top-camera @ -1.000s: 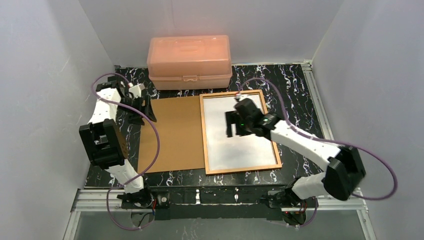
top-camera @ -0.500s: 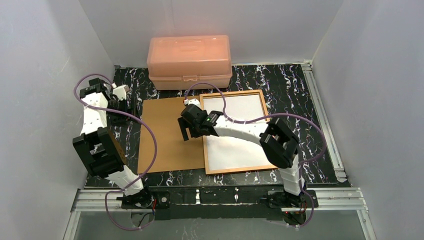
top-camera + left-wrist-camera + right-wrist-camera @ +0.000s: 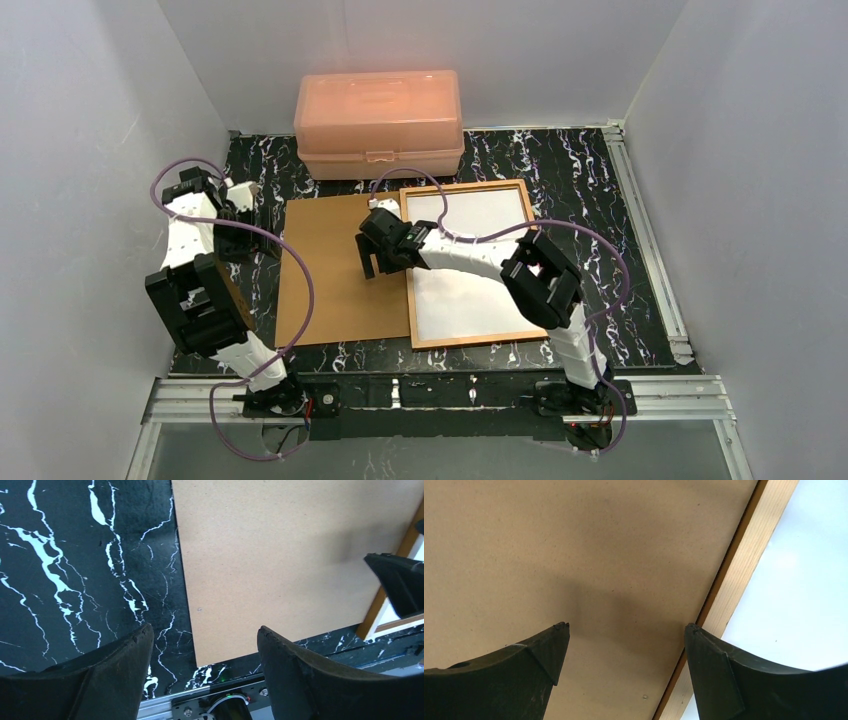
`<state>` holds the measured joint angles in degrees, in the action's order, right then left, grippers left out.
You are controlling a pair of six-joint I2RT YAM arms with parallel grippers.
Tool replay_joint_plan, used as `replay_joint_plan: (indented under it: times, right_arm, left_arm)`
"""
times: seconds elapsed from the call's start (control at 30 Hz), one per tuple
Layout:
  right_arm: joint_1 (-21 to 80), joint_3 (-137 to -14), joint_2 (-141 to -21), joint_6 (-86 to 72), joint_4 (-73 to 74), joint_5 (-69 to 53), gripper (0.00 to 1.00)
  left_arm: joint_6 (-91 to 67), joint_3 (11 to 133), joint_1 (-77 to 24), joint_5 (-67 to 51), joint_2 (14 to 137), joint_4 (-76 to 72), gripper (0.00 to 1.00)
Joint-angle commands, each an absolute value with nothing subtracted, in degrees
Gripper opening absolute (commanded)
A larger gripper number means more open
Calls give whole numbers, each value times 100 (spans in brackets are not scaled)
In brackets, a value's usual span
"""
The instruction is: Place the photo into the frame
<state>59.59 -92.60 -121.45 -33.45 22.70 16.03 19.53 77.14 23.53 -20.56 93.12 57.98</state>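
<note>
My right gripper [image 3: 626,627] wide open, empty, over backing board [image 3: 574,555] beside frame [image 3: 746,565]. My left gripper [image 3: 200,630] open, empty. Photo [image 3: 470,270] white-side-up inside frame.

Bench [image 3: 590,190]: black marble-pattern top with white veining, metal rail along right and near edges.

Three items lie flat on it:
- Pink translucent box [image 3: 380,115], lid closed, at far edge against back wall.
- Brown backing board [image 3: 335,270], left of centre, just in front of box.
- Frame [image 3: 485,337], orange-brown wooden border, white face inside. Left border just beside board's right edge; contact not confirmed.
</note>
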Motion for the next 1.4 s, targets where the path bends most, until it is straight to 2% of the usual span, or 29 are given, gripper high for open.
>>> replay_joint_plan:
  times: [0.0, 0.37, 0.53, 0.7, 1.23, 1.37]
  right_arm:
    - [5714, -9355, -12174, -3488, 2219, 1770, 93]
    - [5432, -8943, -12070, -3604, 1839, 1430, 94]
    - [5441, -8947, -12254, -3869, 1672, 910, 94]
    - [5446, -8952, -12295, -4017, 1673, 908, 95]
    - [5523, -9045, -12450, -4461, 1694, 603, 97]
    - [5521, -9052, -12364, -4561, 1737, 645, 97]
  left_arm:
    - [2113, 7619, 2423, -1804, 9286, 5690, 74]
    - [2173, 7506, 2456, -1480, 9528, 5211, 73]
    - [2308, 7311, 2446, -848, 9910, 4494, 65]
    - [2317, 7253, 2403, -509, 10301, 4131, 59]
    - [2100, 6985, 1654, -322, 10933, 3805, 40]
    - [2042, 6968, 1580, -298, 11074, 3712, 38]
